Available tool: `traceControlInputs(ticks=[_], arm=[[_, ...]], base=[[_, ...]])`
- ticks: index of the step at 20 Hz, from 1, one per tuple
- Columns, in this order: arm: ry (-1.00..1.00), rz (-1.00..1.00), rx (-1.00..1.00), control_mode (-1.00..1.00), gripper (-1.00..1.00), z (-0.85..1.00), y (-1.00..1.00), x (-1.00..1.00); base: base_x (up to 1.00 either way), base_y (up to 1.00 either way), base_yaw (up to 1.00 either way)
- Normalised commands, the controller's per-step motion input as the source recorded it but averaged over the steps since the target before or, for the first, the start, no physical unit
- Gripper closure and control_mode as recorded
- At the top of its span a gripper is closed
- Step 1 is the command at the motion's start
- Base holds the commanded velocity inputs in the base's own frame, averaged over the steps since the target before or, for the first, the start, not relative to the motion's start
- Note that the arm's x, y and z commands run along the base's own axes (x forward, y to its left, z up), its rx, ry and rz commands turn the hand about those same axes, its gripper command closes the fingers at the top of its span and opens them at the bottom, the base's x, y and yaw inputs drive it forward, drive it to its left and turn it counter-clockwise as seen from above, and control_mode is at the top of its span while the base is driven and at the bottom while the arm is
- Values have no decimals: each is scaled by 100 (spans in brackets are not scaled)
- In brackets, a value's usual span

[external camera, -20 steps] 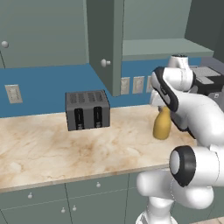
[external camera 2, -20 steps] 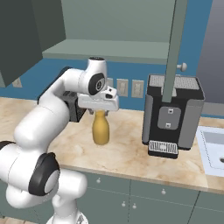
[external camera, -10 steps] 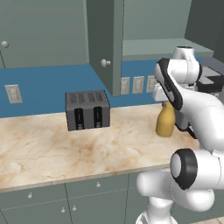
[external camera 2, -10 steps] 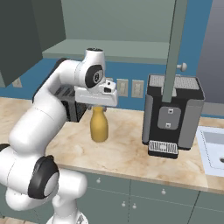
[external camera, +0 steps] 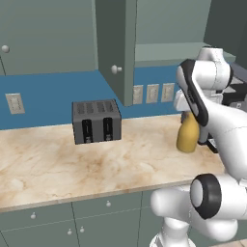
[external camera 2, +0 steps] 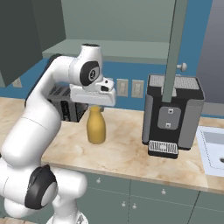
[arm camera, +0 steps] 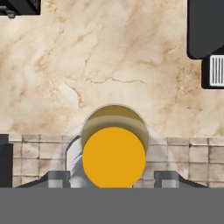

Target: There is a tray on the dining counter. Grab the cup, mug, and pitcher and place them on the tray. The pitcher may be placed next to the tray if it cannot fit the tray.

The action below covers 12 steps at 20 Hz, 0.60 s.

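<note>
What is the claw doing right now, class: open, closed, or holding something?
Claw: holding the pitcher.

A home kitchen: a marble-patterned table (external camera: pixel 96 164) over knobbed drawers carries a toaster (external camera: pixel 96 121) and coffee machine (external camera 2: pixel 173 114), with grey-green wall cabinets (external camera: pixel 48 34) above a blue backsplash (external camera: pixel 43 96).

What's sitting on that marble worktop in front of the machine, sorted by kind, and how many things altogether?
Toaster: 1
Coffee machine: 1
Total: 2
</note>
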Motion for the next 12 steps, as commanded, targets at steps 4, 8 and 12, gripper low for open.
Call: traceControlInputs(ticks=[4,8,12], arm=[[0,0,0,-100,100,25,4,-28],[0,0,0,-100,100,29,12,-17],[0,0,0,-100,100,24,11,-14]], base=[[0,0,0],[0,0,0],[0,0,0]])
